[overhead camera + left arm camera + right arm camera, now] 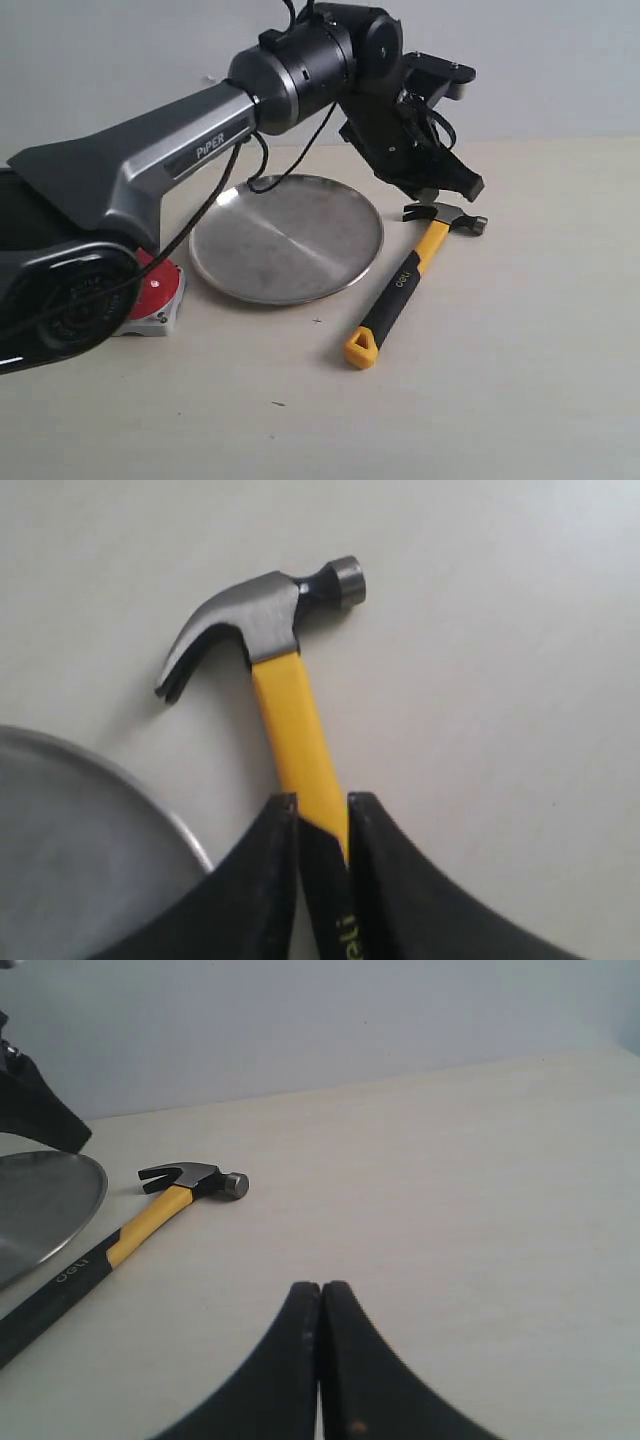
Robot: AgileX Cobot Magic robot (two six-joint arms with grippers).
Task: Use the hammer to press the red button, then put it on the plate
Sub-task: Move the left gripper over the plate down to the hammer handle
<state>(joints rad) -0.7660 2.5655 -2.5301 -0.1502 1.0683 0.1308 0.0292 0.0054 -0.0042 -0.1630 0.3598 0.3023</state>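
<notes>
Left end effector [322, 802] well above the hammer [290, 705], jaws parted slightly, the handle not between them; the pads not touching the handle; same end effector in the exterior view [455, 188] just above the dark head; right end effector [320, 1286] pressed shut, holding nothing, over the tabletop [480, 1190]; hammer [415, 275] flat on the tabletop, just right of the plate [290, 240], clear of its rim, head at the far end, yellow looped end nearest; red button [155, 290] on a grey base at the plate's left, partly hidden behind the left arm [150, 170].
</notes>
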